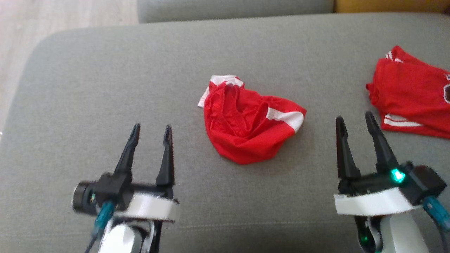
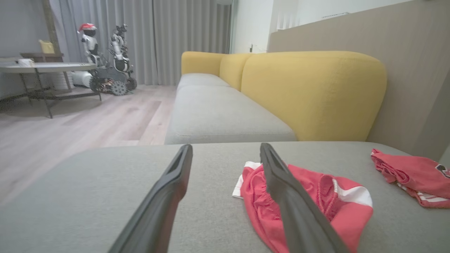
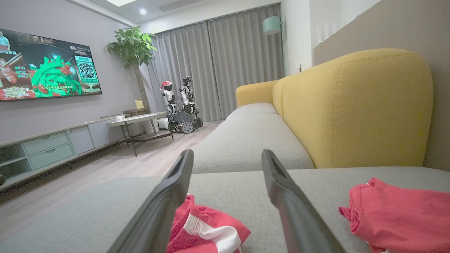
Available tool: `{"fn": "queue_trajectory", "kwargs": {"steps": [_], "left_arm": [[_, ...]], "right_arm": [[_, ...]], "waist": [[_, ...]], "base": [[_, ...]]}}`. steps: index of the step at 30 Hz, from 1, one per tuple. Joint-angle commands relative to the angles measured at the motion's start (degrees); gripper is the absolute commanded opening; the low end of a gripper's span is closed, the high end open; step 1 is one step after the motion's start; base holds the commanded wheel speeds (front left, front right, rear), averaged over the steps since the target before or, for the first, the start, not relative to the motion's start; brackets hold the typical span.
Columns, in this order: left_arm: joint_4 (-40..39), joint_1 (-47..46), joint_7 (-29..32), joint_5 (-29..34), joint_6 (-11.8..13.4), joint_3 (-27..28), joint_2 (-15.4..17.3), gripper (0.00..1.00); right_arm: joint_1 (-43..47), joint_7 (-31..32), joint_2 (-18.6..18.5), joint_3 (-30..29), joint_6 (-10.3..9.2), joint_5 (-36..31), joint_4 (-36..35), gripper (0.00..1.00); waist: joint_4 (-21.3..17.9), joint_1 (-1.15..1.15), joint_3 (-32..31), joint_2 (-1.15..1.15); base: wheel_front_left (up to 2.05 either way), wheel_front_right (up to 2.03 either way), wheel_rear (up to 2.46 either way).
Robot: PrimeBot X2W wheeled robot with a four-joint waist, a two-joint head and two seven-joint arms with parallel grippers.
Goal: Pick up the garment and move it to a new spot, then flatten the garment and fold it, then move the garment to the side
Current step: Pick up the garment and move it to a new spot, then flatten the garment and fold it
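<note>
The garment [image 1: 246, 133] lies crumpled in a heap in the middle of the grey seat cushion [image 1: 105, 70]. It is red, with white showing at its far edge and on its right side. My left gripper [image 1: 152, 126] hangs open at the lower left, left of the heap, holding nothing. My right gripper [image 1: 354, 117] stands open at the lower right, to the right of the heap, also holding nothing. The left wrist view has the garment [image 2: 330, 207] partly behind the right finger of the left gripper [image 2: 226, 146]. The right wrist view shows the garment [image 3: 207, 228] low between the fingers of the right gripper [image 3: 227, 151].
A second red garment [image 1: 411, 91] with thin white stripes lies folded at the cushion's right edge, just beyond my right gripper. The cushion's rounded left corner drops to a wooden floor [image 1: 21, 35]. A yellow sofa backrest [image 2: 316, 95] rises behind the seat.
</note>
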Motion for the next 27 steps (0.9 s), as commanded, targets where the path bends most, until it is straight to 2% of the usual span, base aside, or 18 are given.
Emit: {"fn": "queue_trajectory", "kwargs": {"steps": [1, 4, 8, 16, 27], "left_arm": [[-3.2, -1.3, -0.7, 1.0, 0.3, 2.4, -0.2, 1.0], [-6.3, 4.2, -0.7, 3.5, 1.6, 4.0, -0.7, 1.0], [-6.1, 10.2, -0.7, 2.0, 2.6, 4.8, -1.4, 1.0], [-6.2, 10.7, -0.7, 4.7, 1.4, 6.3, -1.6, 1.0], [-6.5, 10.8, -0.7, 6.4, 1.5, 5.9, -1.6, 1.0]], "right_arm": [[0.0, -0.2, 0.3, 1.0, 0.35, -0.4, -1.4, 1.0], [2.5, -0.2, 0.3, -0.9, 0.35, -0.4, -1.0, 1.0], [5.1, -0.2, 0.3, -2.2, 0.35, -0.8, -0.6, 1.0], [7.0, -0.2, 0.3, -1.1, 0.35, 0.6, -0.3, 1.0], [6.8, -0.2, 0.3, -0.1, 0.35, 0.0, -0.5, 1.0]], "waist": [[1.0, 0.0, -1.4, 0.0], [1.1, 0.0, -3.4, 0.0], [1.0, 0.0, -4.2, 0.0], [1.3, 0.0, -4.8, 0.0], [1.4, 0.0, -4.6, 0.0]], "base": [[0.0, 0.0, 0.0], [0.0, 0.0, 0.0], [0.0, 0.0, 0.0], [0.0, 0.0, 0.0], [0.0, 0.0, 0.0]]}}
